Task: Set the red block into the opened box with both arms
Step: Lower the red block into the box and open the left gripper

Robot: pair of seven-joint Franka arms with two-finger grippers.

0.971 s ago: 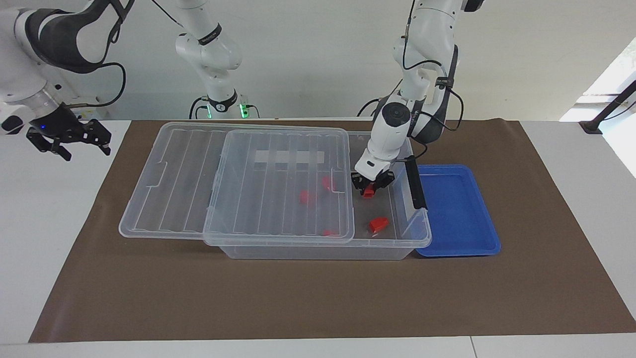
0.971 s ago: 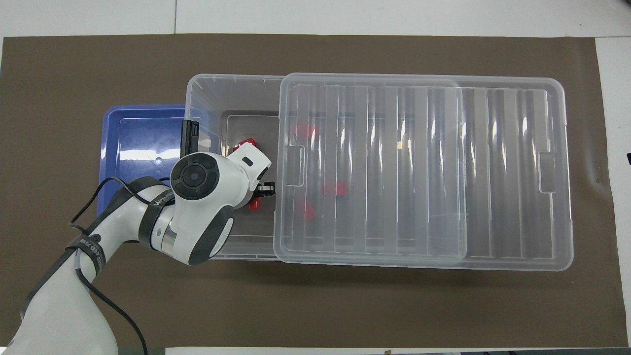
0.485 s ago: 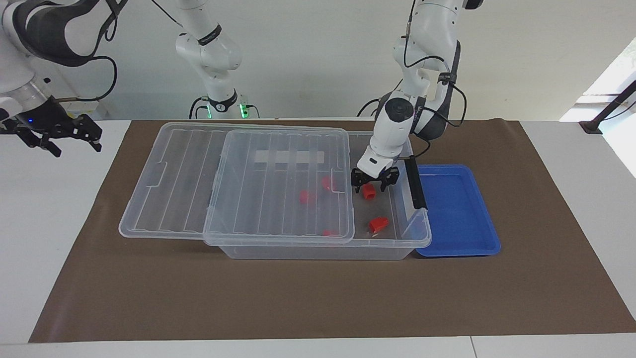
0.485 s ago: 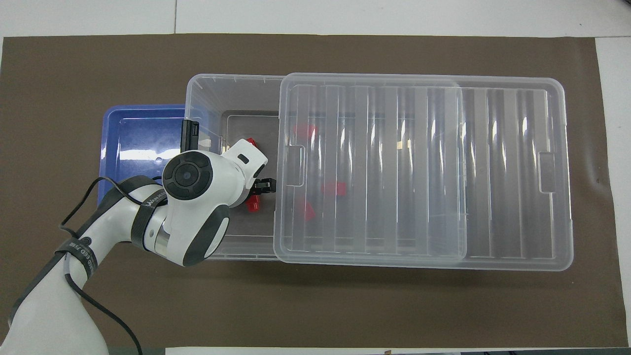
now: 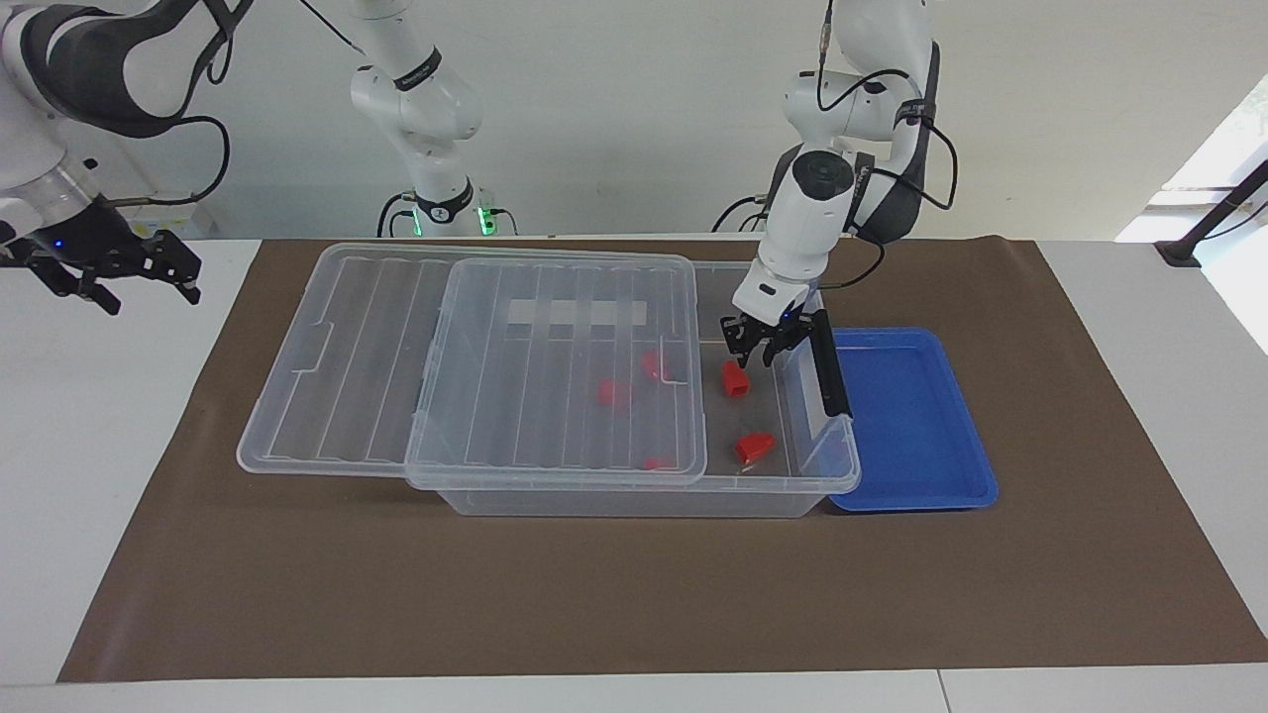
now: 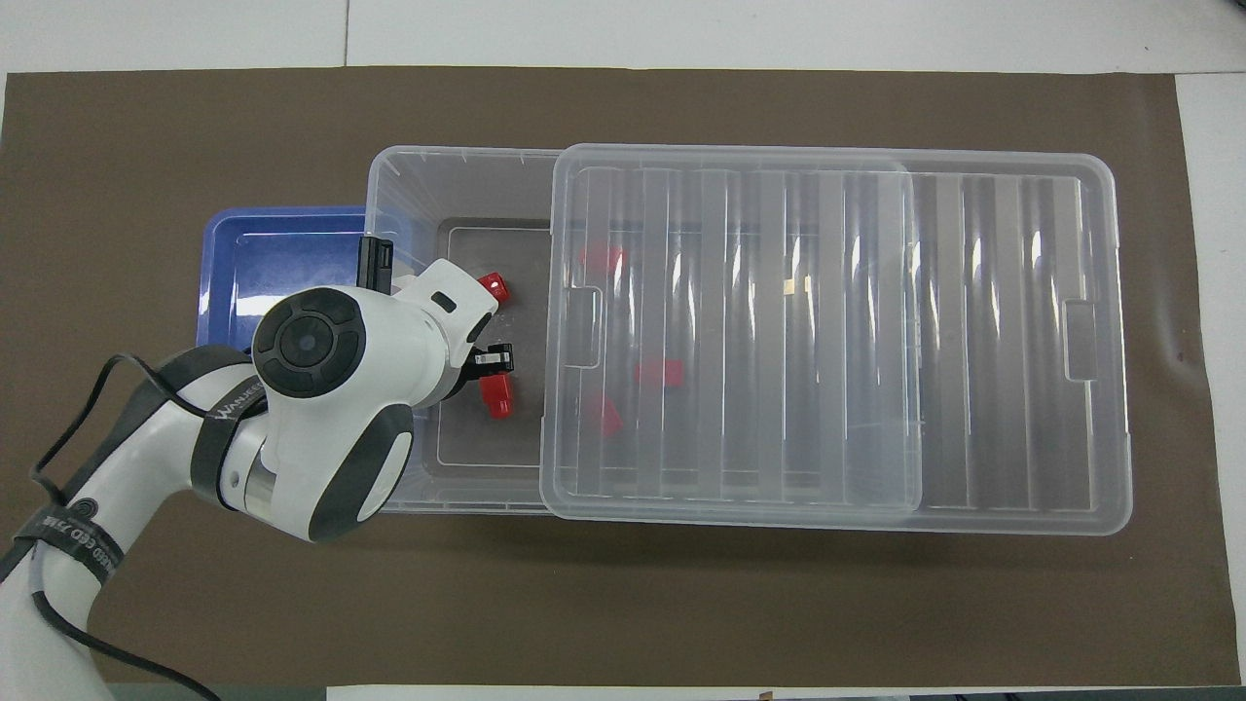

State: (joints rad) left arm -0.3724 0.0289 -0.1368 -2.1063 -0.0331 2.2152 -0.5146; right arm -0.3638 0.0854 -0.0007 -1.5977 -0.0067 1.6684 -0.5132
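red block is sitting loose on the floor of the opened box, left end effector hovering empty over it, at least partly open, can't tell its exact spread or whether it's moving, while the right end effector waits wide open off the mat.

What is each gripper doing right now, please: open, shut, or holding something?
Left gripper: empty, above the red block lying in the opened box; at least partly open, but how far and whether it is moving cannot be told.
Right gripper: open, empty, waiting off the mat.

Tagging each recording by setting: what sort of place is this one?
Most likely a robotics lab bench set up for manipulation trials. Three white Franka arms stand at a white table covered by a brown mat, which carries only a clear storage box, a blue tray and small red blocks.
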